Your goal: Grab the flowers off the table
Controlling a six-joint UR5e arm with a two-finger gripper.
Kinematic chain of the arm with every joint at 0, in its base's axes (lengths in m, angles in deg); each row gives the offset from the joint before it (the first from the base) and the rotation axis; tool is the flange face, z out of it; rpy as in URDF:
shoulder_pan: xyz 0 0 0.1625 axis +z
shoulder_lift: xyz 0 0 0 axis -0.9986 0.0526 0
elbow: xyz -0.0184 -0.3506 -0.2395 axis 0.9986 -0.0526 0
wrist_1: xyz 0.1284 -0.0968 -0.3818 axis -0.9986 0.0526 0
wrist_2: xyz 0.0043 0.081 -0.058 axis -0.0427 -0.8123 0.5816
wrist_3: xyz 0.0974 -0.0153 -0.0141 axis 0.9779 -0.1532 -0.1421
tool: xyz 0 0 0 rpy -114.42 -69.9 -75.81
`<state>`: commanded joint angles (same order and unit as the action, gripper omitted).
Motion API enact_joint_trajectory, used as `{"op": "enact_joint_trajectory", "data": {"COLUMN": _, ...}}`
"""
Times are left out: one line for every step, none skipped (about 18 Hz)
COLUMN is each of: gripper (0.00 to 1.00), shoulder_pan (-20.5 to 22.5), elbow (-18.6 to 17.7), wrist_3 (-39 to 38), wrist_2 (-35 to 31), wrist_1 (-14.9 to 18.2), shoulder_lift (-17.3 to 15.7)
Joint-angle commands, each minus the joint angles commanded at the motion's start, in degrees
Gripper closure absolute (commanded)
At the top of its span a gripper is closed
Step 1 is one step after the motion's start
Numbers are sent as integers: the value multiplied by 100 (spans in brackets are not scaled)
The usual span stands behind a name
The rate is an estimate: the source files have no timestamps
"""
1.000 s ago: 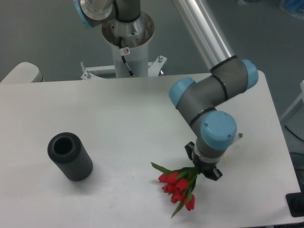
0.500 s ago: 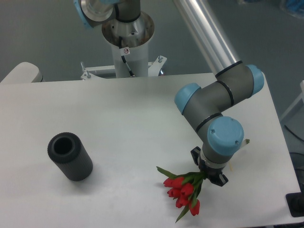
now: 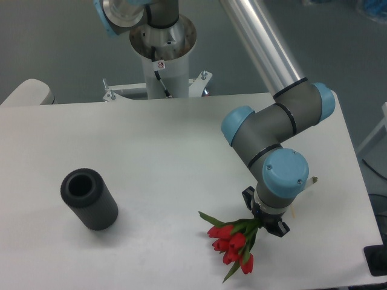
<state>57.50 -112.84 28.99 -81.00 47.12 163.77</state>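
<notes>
The flowers [image 3: 233, 243], a small bunch of red tulip buds with green stems and leaves, hang out to the lower left of my gripper [image 3: 264, 215] near the front right of the white table [image 3: 151, 139]. The stems pass under the blue wrist, and a pale stem end [image 3: 312, 180] pokes out on its right side. The black jaws sit either side of the stems and look shut on them; the wrist hides the contact itself. I cannot tell whether the buds touch the tabletop.
A black hollow cylinder [image 3: 89, 199] stands on the left side of the table. The arm's base column [image 3: 162, 42] stands behind the far edge. The table's right edge [image 3: 357, 181] and front edge are close to the gripper.
The gripper moved right and toward the front edge with the flowers moving along with it; over the last half second it has barely shifted.
</notes>
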Motion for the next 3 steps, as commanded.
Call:
{"op": "enact_joint_trajectory", "data": {"gripper": 100, "shoulder_pan": -9, "elbow": 0, "wrist_3": 0, "wrist_2": 0, "wrist_1": 0, "shoulder_lift": 0}}
{"op": "enact_joint_trajectory", "data": {"gripper": 100, "shoulder_pan": -9, "elbow": 0, "wrist_3": 0, "wrist_2": 0, "wrist_1": 0, "shoulder_lift": 0}}
{"op": "enact_joint_trajectory", "data": {"gripper": 100, "shoulder_pan": -9, "elbow": 0, "wrist_3": 0, "wrist_2": 0, "wrist_1": -9, "shoulder_lift": 0}}
